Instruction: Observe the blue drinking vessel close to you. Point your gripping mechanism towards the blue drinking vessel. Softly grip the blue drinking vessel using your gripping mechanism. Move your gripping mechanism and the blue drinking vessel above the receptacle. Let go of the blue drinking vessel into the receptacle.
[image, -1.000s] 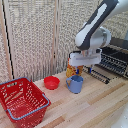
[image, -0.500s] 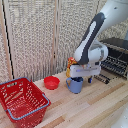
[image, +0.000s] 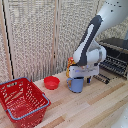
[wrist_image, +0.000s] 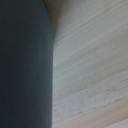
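The blue mug (image: 76, 85) is seen standing upright on the pale wooden worktop (image: 95, 107), near the middle of the exterior view and slightly toward 3 o'clock. The white pincer (image: 78, 75) is lowered directly over the mug's top, its block touching or very nearly touching the rim; the fingers are wide open, not closed on the wall. From the mug, the small red bowl (image: 51, 82) is found at 9 o'clock, near but apart, with a strip of bare wood between them. The red lattice basket (image: 22, 101) is placed farther off at about 8 o'clock from the mug, close to the exterior view's left edge, its blue-grey rim (image: 31, 113) running along the near side; bowl and basket are apart. Open worktop is left at 5 and 6 o'clock from the mug, down to the near edge. At 3 o'clock from the mug a dark rack (image: 116, 62) is seen on the worktop, and a slatted wall (image: 40, 40) closes the far side at 12 o'clock. In the wrist view a dark blue-grey curved surface, the mug (wrist_image: 25, 65), fills one half, blurred, with wood grain (wrist_image: 90, 75) beside it.
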